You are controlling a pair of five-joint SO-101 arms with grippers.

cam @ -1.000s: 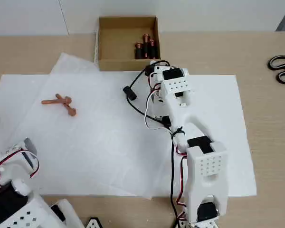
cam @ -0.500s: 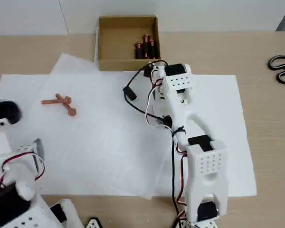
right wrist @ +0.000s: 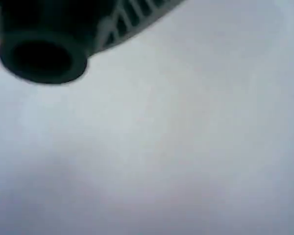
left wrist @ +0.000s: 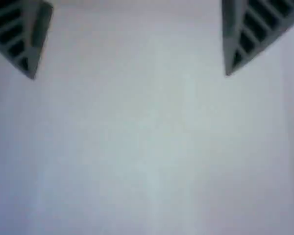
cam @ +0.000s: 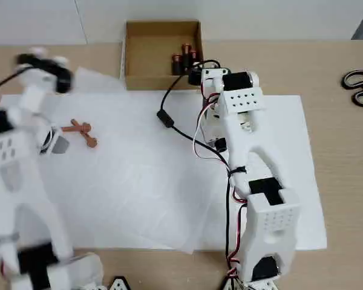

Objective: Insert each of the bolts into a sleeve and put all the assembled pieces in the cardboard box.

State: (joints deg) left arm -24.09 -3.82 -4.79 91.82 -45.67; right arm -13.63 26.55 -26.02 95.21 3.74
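Observation:
Brown bolts lie loose on the left part of the white paper. My left gripper hangs just beside them, over the paper. In the left wrist view its fingers stand wide apart, so the left gripper is open and holds nothing. The cardboard box stands at the table's far edge, with assembled pieces in its right corner. My right gripper sits at the box's near right corner, shut on a black sleeve whose open end faces the wrist camera.
Scissors lie at the far right on the wooden table. A black cable with a connector trails over the paper left of the right arm. The paper's middle and lower part is flat and bare.
The left arm has swung up from the near left corner to above the paper beside the bolts. The right arm has shifted a little to the right and toward the box.

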